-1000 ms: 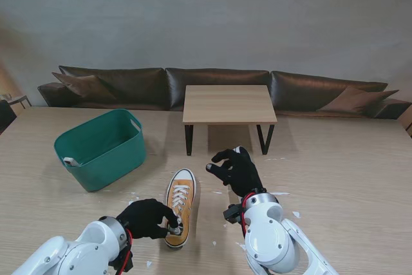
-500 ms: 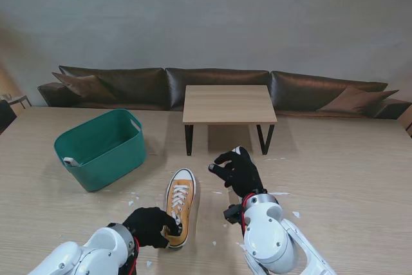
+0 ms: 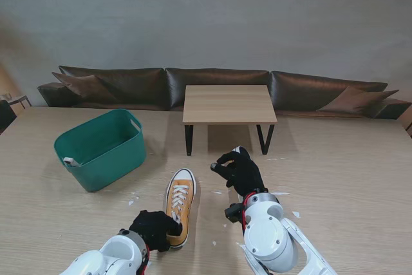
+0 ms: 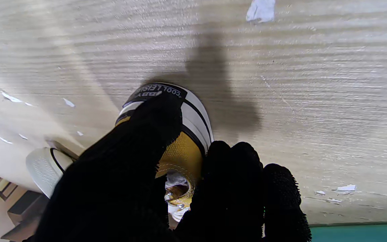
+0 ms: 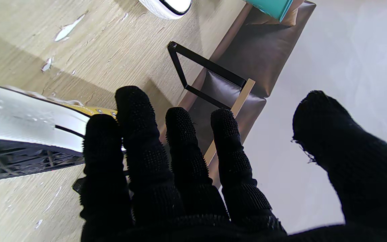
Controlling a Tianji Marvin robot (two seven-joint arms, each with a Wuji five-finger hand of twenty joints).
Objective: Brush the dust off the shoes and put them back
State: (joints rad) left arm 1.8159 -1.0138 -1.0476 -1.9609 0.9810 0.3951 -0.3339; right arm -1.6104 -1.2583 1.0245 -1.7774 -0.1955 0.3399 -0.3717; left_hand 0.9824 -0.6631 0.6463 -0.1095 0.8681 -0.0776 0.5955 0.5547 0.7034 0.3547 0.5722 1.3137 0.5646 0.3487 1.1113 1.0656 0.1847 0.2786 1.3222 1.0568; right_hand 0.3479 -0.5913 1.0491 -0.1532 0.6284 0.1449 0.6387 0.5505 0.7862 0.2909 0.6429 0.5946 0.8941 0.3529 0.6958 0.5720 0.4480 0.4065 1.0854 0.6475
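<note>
Fingers of my black-gloved left hand point(image 3: 154, 228) grasp the heel of the mustard-yellow canvas sneaker with white laces point(image 3: 179, 201), which lies on the pale wooden table top point(image 3: 335, 178) near me. My right hand point(image 3: 238, 169) hovers released, fingers spread, beside it.

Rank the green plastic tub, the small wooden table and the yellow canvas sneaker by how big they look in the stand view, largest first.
1. Small wooden table with black legs and green plastic tub: they look about alike, and the table stands farther off, so I won't rank them.
2. Yellow canvas sneaker with white laces: clearly the smallest.
</note>
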